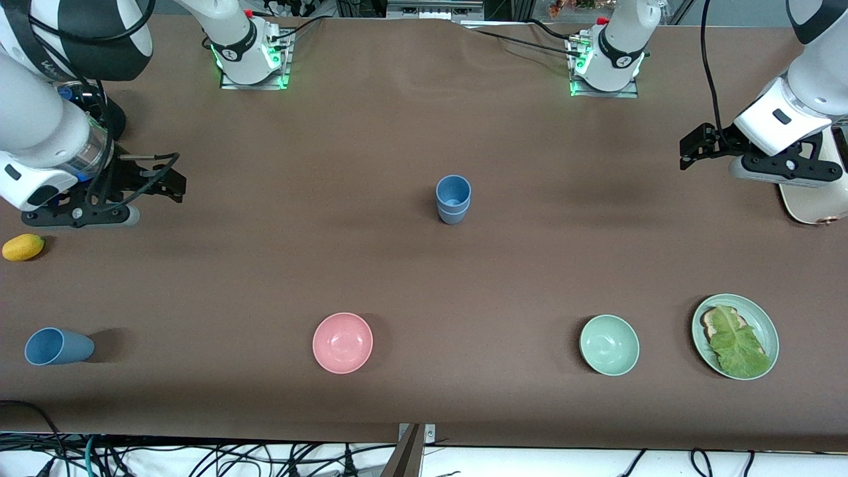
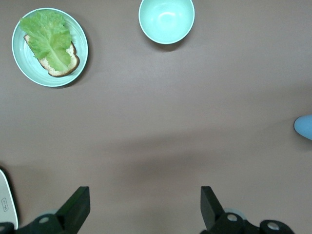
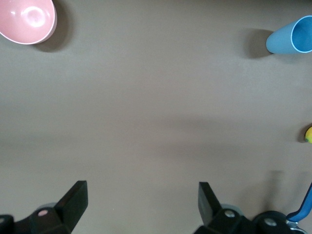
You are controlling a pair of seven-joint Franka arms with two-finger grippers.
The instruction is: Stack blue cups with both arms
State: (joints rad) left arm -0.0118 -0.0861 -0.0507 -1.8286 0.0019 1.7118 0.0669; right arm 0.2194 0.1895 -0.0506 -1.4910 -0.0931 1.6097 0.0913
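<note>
Blue cups [image 1: 453, 199] nested mid-table, plate [image 1: 764, 324] with lettuce-topped bread [image 1: 737, 342], left hand [image 2: 145, 207] and right hand [image 3: 143, 204] spread.

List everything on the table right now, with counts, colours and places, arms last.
stacked blue cups: two, nested upright, mid-table.
lying blue cup: one, on its side, right arm's end, near the front camera.
pink bowl: one, near the front camera.
pale green bowl: one, beside the plate.
green plate: one, with bread and lettuce, left arm's end.
yellow fruit: one, right arm's end.
right pincer: open, over bare table.
left pincer: open, over bare table.
</note>
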